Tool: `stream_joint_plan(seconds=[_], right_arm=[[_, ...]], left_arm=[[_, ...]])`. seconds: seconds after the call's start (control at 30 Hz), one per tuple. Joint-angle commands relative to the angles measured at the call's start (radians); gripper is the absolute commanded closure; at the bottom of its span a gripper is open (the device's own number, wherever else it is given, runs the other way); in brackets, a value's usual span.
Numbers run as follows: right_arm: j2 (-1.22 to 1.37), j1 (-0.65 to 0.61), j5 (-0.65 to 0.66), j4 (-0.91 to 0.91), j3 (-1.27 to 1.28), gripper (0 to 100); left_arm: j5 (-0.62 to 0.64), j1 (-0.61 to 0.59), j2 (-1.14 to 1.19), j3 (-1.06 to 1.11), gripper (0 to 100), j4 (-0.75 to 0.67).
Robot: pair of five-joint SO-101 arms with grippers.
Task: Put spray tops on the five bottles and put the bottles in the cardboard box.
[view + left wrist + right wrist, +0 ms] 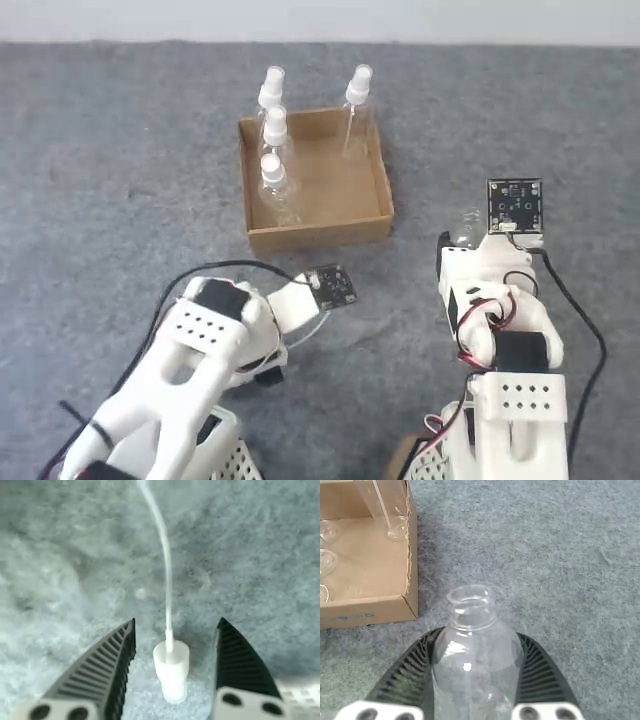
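Our right jaws hold the uncapped bottle (470,655) by its body, near the cardboard box (370,607). It looks light, thin-walled and slick, so we judge a gentle squeeze is best. Our left jaws stand wide astride the spray top (171,665) on the worktop (260,555). We would take hold of its stiff collar, not the bendy tube (162,555).

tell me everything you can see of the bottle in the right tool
The bottle is clear, plastic-looking and seemingly empty, with rounded shoulders and a short ridged neck; its mouth is open and uncapped. The right tool has black ribbed fingers clamping its sides. It is outside the cardboard box, near a corner, over grey carpet.
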Motion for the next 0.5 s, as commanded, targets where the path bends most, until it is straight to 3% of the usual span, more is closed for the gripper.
stream_joint_plan(seconds=[0.0, 0.47], right_arm=[[-0.019, 0.010, -0.003, -0.025, 0.003, 94.6], [-0.019, 0.010, -0.002, -0.025, 0.003, 94.6]], left_arm=[[-0.003, 0.011, 0.008, 0.058, 78, -0.114], [-0.008, 0.012, 0.009, 0.119, 92, -0.167]])
